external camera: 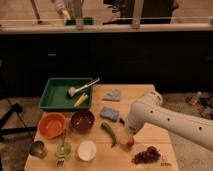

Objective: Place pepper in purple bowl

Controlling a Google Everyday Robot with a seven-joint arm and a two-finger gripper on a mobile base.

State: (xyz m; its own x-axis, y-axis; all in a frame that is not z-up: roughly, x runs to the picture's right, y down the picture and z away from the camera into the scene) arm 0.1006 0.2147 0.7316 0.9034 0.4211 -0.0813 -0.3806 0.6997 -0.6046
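Observation:
The pepper point(109, 133), long, slim and green, lies on the wooden table just right of the purple bowl point(82, 120). The bowl is dark, glossy and empty, between the orange bowl point(51, 125) and the pepper. My white arm point(165, 120) reaches in from the right. The gripper point(124, 131) is at its lower end, close to the right of the pepper and just above a red-orange fruit point(127, 142). The arm largely hides it.
A green tray point(54, 98) with a brush and a yellow item stands at the back left. A blue sponge point(108, 113), a grey cloth point(114, 95), a white bowl point(86, 150), grapes point(147, 155), a metal cup point(38, 148) and a green utensil point(63, 149) lie around.

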